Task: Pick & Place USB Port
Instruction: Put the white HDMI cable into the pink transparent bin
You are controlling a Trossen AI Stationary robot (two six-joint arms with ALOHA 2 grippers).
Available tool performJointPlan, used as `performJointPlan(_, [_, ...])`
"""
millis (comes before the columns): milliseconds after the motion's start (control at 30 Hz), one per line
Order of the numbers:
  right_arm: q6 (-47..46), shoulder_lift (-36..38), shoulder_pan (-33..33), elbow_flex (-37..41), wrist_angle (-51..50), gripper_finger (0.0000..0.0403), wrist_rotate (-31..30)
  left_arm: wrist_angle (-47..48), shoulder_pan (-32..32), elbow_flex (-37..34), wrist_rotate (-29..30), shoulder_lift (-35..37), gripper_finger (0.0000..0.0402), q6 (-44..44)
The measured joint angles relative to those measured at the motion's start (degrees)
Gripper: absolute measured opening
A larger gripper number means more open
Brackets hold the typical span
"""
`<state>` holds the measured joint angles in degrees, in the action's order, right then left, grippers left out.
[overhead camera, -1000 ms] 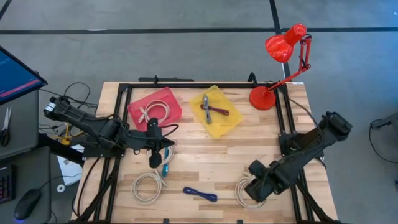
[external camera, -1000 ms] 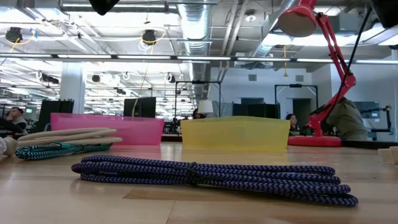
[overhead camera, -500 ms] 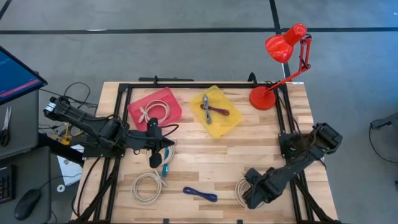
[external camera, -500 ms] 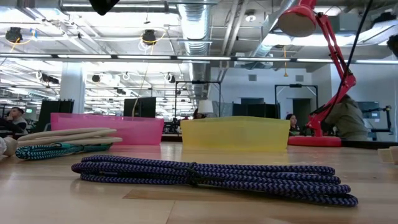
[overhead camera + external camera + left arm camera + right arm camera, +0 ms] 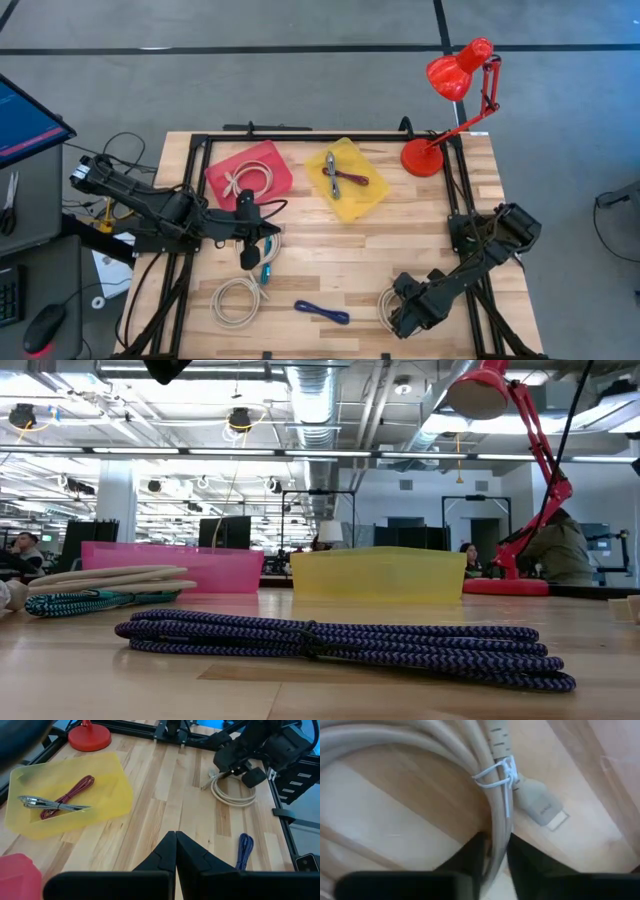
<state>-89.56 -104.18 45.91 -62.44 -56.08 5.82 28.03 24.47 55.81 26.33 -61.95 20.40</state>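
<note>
A beige coiled USB cable (image 5: 392,303) lies flat on the table at the near right; its plug (image 5: 545,812) and a white twist tie (image 5: 495,772) show in the right wrist view. My right gripper (image 5: 402,316) is down on this coil, its fingers nearly together with a strand between them (image 5: 497,850). My left gripper (image 5: 248,258) is shut and empty at the left middle of the table, over a teal cable (image 5: 266,270); its shut tips show in the left wrist view (image 5: 175,840). My right gripper is closing its two fingers around one strand of the coil (image 5: 498,832), just beside the twist tie and the plug. The fingers come from above, pointing down, and lie across the strand. The coil lies on the table.
A pink tray (image 5: 248,172) holds a beige cable and a yellow tray (image 5: 347,180) holds red and grey cables at the far side. A white coil (image 5: 237,298) and a purple cable (image 5: 322,312) lie near the front edge. A red lamp (image 5: 450,100) stands far right.
My right gripper has moved toward the table's near edge and a little left, coming down onto the beige coil. The coil has stayed in place.
</note>
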Motion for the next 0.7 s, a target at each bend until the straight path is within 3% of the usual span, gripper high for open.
performJointPlan(133, [0.3, 1.0, 0.3, 0.1, -0.7, 0.0012, -1.2, 0.0, 0.0, 0.0, 0.0, 0.0, 0.0003, 0.0])
performJointPlan(433, [2.5, 5.4, -0.1, 0.4, -2.2, 0.0008, -1.9, 0.0, 0.0, 0.0, 0.0, 0.0, 0.0003, 0.0])
performJointPlan(700, [2.2, 12.8, -2.3, 0.3, -3.9, 0.0004, -9.6, 0.0, 0.0, 0.0, 0.0, 0.0, 0.0003, 0.0])
